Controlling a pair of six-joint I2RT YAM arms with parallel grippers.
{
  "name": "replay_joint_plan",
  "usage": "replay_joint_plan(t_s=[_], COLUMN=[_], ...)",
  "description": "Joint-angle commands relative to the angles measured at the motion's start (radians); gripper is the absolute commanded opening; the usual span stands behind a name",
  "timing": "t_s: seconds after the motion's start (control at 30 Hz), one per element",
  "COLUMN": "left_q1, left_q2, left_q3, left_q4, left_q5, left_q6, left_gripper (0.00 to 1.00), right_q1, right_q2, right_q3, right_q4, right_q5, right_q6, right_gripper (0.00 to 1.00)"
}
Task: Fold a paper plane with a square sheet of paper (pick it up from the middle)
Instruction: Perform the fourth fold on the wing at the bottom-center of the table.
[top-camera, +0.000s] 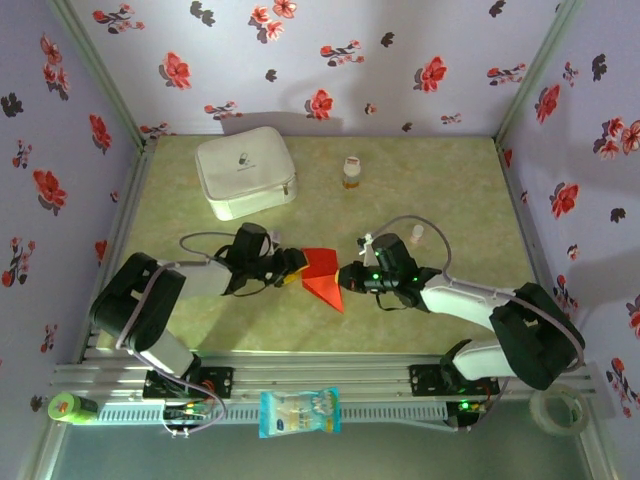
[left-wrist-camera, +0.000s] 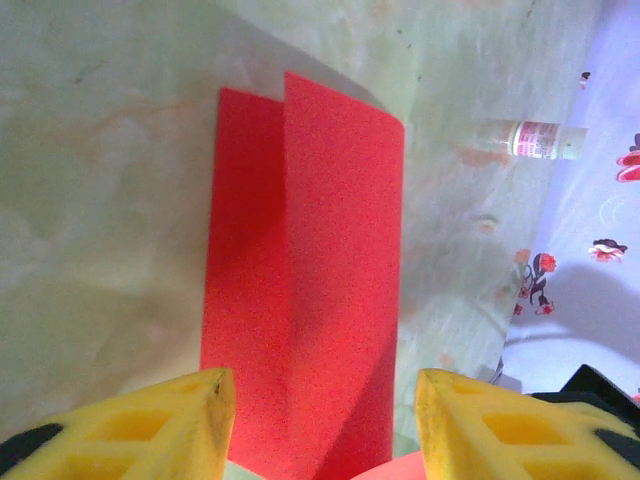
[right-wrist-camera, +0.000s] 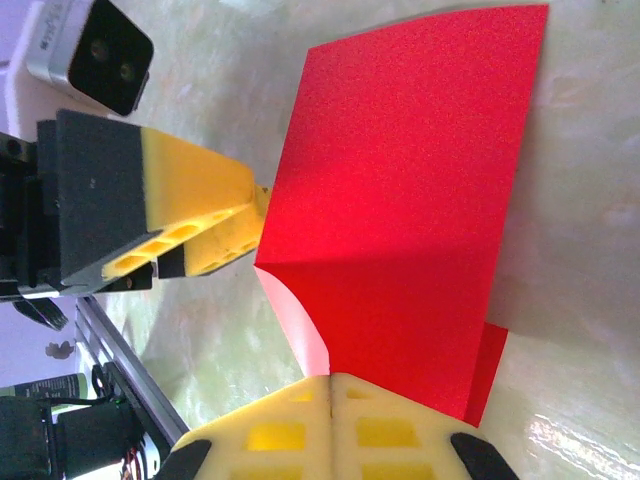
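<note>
The red sheet of paper (top-camera: 322, 275) is folded, with a crease down it and one pointed corner toward the near edge. It stands off the table between my two grippers. My right gripper (top-camera: 345, 278) is shut on the paper's folded edge: in the right wrist view its fingers (right-wrist-camera: 300, 420) meet at a seam, and the paper (right-wrist-camera: 410, 200) rises from that seam. My left gripper (top-camera: 290, 268) is at the paper's left side. In the left wrist view its yellow fingers (left-wrist-camera: 180, 420) stand well apart, with the folded paper (left-wrist-camera: 320, 250) lying in the gap and beyond it.
A white zip case (top-camera: 246, 172) sits at the back left and a small bottle (top-camera: 351, 172) at the back centre. On the front rail lie a snack packet (top-camera: 299, 412), a green object (top-camera: 70, 407) and a tape roll (top-camera: 557, 408). Flowered walls close three sides.
</note>
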Motion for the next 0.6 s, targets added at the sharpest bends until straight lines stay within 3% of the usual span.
replay_joint_plan(t_s=[0.0, 0.33, 0.57], left_q1=[0.008, 0.008, 0.007], left_q2=[0.039, 0.107, 0.078], left_q3=[0.032, 0.056, 0.031], left_q4=[0.046, 0.09, 0.099], left_q5=[0.032, 0.035, -0.008], left_q6=[-0.013, -0.018, -0.023], left_gripper=[0.48, 0.31, 0.01], right_q1=[-0.009, -0.014, -0.016], right_q2=[-0.01, 0.004, 0.017], right_q3=[-0.015, -0.021, 0.0], right_q4=[0.03, 0.037, -0.019], right_q5=[-0.009, -0.014, 0.006], right_q6=[0.01, 0.009, 0.003], right_gripper=[0.01, 0.01, 0.11])
